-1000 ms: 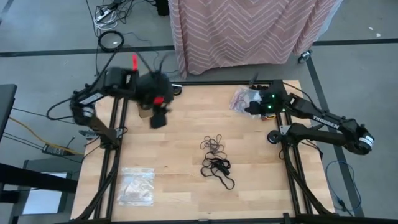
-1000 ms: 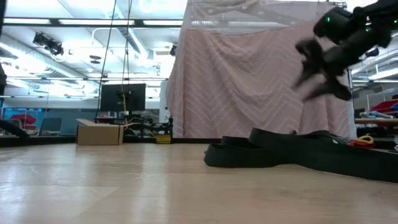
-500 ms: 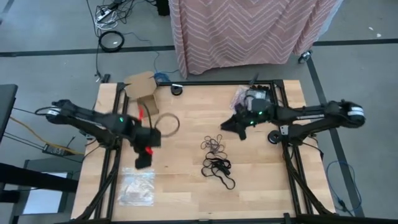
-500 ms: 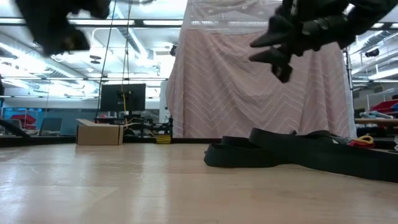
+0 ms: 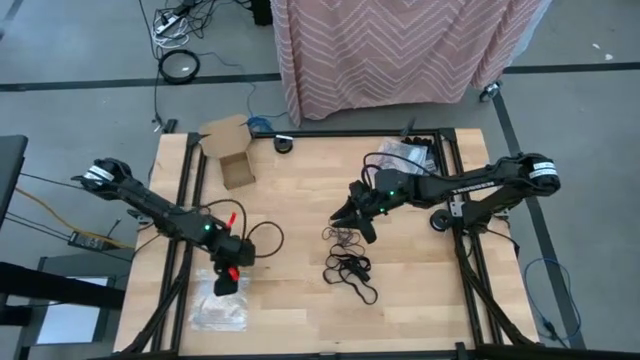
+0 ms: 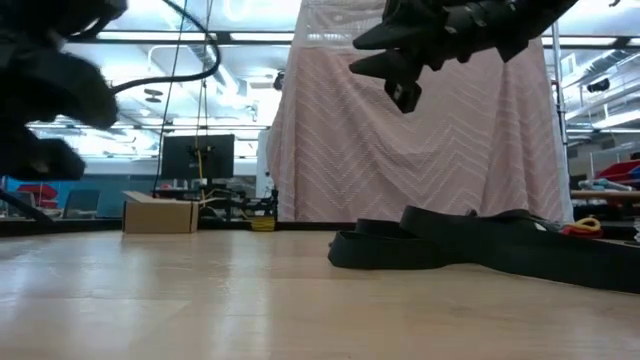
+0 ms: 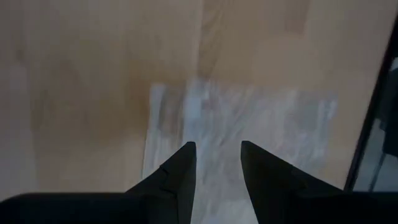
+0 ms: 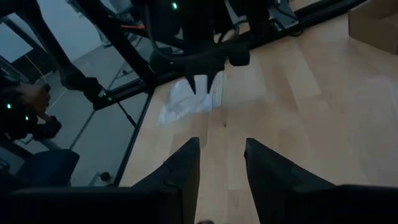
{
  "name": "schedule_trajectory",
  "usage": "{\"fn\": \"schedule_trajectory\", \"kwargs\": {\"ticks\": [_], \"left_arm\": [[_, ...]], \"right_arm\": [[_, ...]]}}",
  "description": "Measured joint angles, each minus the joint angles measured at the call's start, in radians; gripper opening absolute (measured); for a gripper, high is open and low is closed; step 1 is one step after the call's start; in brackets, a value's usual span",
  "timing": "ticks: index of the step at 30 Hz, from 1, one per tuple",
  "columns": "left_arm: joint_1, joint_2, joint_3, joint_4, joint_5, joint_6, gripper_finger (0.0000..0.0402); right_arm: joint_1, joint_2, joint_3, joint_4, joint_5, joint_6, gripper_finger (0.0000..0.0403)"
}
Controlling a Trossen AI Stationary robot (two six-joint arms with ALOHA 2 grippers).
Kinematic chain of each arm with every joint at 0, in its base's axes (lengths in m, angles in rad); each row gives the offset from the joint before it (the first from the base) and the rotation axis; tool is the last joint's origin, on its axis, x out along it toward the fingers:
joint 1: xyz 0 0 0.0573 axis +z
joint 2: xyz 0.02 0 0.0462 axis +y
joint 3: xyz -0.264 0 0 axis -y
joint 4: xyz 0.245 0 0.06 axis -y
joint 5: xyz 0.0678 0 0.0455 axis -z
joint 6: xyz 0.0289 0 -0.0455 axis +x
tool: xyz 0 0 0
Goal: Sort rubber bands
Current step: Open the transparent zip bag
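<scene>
A loose heap of small rubber bands (image 5: 346,236) lies flat on the wooden table's middle, with a tangle of larger black bands (image 5: 350,272) just nearer. My right gripper (image 5: 348,218) hovers above the far side of the small heap, open (image 8: 222,142) and holding nothing. My left gripper (image 5: 227,284) hangs low over the far edge of a clear plastic bag (image 5: 220,306) lying flat at the near left. It points steeply down, open (image 7: 217,146), and the bag (image 7: 249,124) shows beyond its fingers. In the low view both grippers are clear of the tabletop.
An open cardboard box (image 5: 228,160) stands at the far left. A second clear bag (image 5: 400,155) lies at the far right beside the right arm's base. Black frame rails (image 5: 185,240) run along both sides. Bare wood lies between the bag and the bands.
My left gripper has swung from high near the box toward the table's near edge and dropped low, tipping down over the plastic bag. My right gripper has left the far-right bag and moved toward the table's middle, turning as it went, to above the rubber bands.
</scene>
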Motion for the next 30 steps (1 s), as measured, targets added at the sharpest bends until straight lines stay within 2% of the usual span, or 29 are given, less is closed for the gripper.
{"fn": "schedule_trajectory", "kwargs": {"ticks": [2, 5, 8, 12, 16, 23, 30], "left_arm": [[-0.026, 0.016, -0.015, 0.073, -0.011, 0.0, 0.0133], [-0.061, 0.047, -0.029, 0.096, -0.058, -0.023, 0.0116], [-0.086, 0.083, -0.041, 0.089, -0.104, -0.08, 0.0077], [-0.105, 0.131, -0.052, 0.135, -0.091, -0.171, 0.0012], [-0.104, 0.123, -0.039, 0.147, -0.118, -0.209, 0.0004], [-0.071, 0.065, 0.089, 0.012, -0.229, -0.154, 0.0002], [0.015, -0.012, 0.265, -0.252, -0.426, -0.031, 0.0001]], "right_arm": [[-0.001, 0.005, 0.0, 0.002, 0.001, 0.001, 0.0118], [-0.002, 0.005, -0.002, -0.011, 0.012, 0.005, 0.0117], [-0.002, 0.005, -0.002, -0.006, 0.033, 0.013, 0.0117], [-0.002, 0.004, -0.002, -0.003, 0.045, 0.034, 0.0117], [-0.003, 0.004, -0.002, -0.004, 0.044, 0.042, 0.0117], [-0.008, 0.004, -0.002, 0.007, 0.027, 0.044, 0.0117], [-0.014, 0.004, -0.002, 0.023, -0.016, 0.069, 0.0117]]}}
